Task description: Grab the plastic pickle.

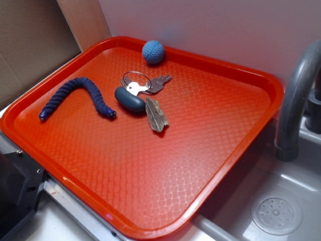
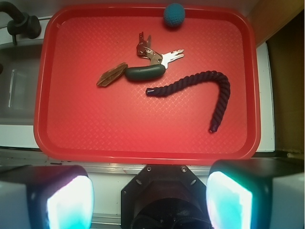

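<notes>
The plastic pickle (image 1: 130, 100) (image 2: 145, 73) is a dark blue-green glossy oval lying near the middle of the red tray (image 1: 150, 201) (image 2: 143, 143). A bunch of keys (image 1: 145, 85) (image 2: 155, 55) touches it on one side and a brown wood sliver (image 1: 156, 115) (image 2: 111, 75) on the other. My gripper (image 2: 150, 200) is high above the tray's near edge, open, with nothing between its two glowing pads (image 2: 69, 202). The gripper does not show in the exterior view.
A braided dark blue rope (image 1: 77, 95) (image 2: 200, 90) curves across the tray beside the pickle. A blue knitted ball (image 1: 153, 51) (image 2: 174, 15) rests at the tray's far rim. A grey sink with a faucet (image 1: 296, 100) sits beside the tray.
</notes>
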